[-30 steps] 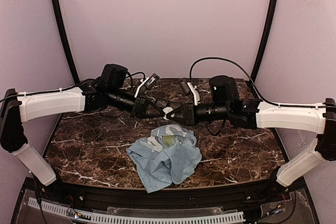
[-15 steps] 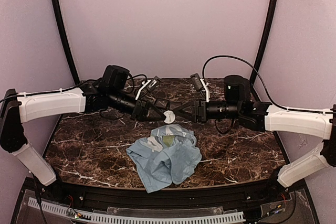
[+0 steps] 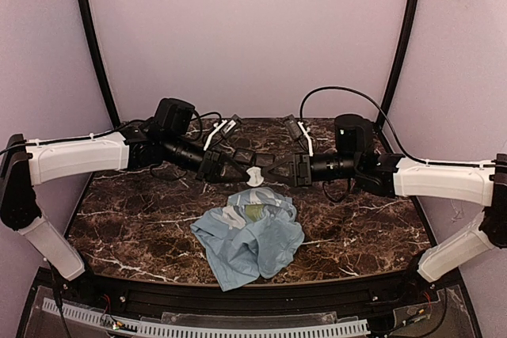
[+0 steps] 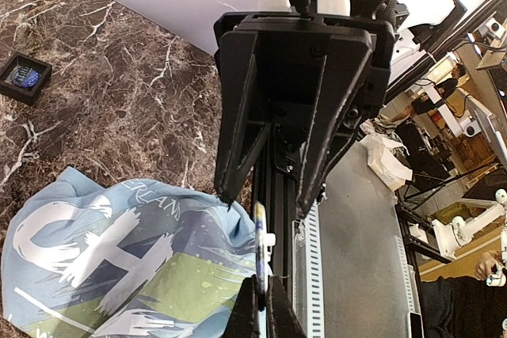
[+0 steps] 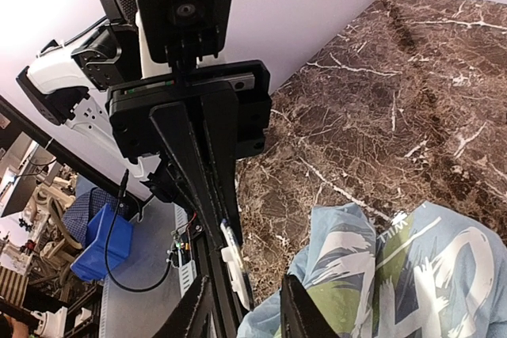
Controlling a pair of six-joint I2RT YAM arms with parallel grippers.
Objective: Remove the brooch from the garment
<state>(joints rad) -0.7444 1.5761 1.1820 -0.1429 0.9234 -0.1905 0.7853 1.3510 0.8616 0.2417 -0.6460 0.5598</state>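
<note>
Drawn back toward 3 o'clock, the right tool (image 5: 247, 281) is released, nothing grasped. The brooch (image 4: 260, 237) is pinched edge-on by the clenched left tool (image 4: 260, 290), aloft at 12 o'clock of the shirt (image 3: 253, 239). A firm pinch should be kept while it is carried clear.

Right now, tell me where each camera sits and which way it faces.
Top external: above and behind the arm bases, looking down at the table and shirt; the left arm and right arm show.
Left wrist: on the left arm, looking along the left gripper, shut on the brooch, toward the right gripper opposite.
Right wrist: on the right arm, looking past its own open jaws at the left gripper and brooch.
Shared: both wrist views show the brooch and shirt.
</note>
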